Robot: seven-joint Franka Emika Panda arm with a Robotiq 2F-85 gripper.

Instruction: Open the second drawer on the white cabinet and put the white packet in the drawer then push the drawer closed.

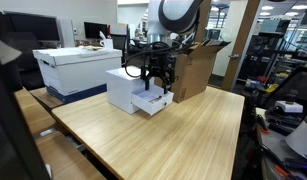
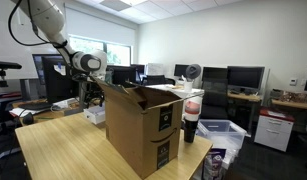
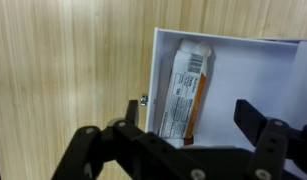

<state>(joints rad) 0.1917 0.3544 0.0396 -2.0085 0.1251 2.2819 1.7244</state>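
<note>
The white cabinet [image 1: 126, 88] stands on the wooden table, partly hidden behind the cardboard box in an exterior view [image 2: 93, 114]. Its second drawer [image 1: 151, 101] is pulled out. In the wrist view the open drawer [image 3: 243, 70] holds the white packet [image 3: 183, 95], which lies flat along the drawer's left side with printed text and an orange edge. The small silver pull [image 3: 143, 99] shows on the drawer front. My gripper [image 1: 156, 82] hovers just above the open drawer. Its fingers are spread apart and empty [image 3: 193, 125].
A large brown cardboard box [image 2: 143, 125] with open flaps stands next to the cabinet [image 1: 196, 65]. A larger white lidded storage box [image 1: 75, 68] sits behind the cabinet. A dark cup [image 2: 190, 125] stands by the cardboard box. The wooden table [image 1: 183, 140] stretches toward the front.
</note>
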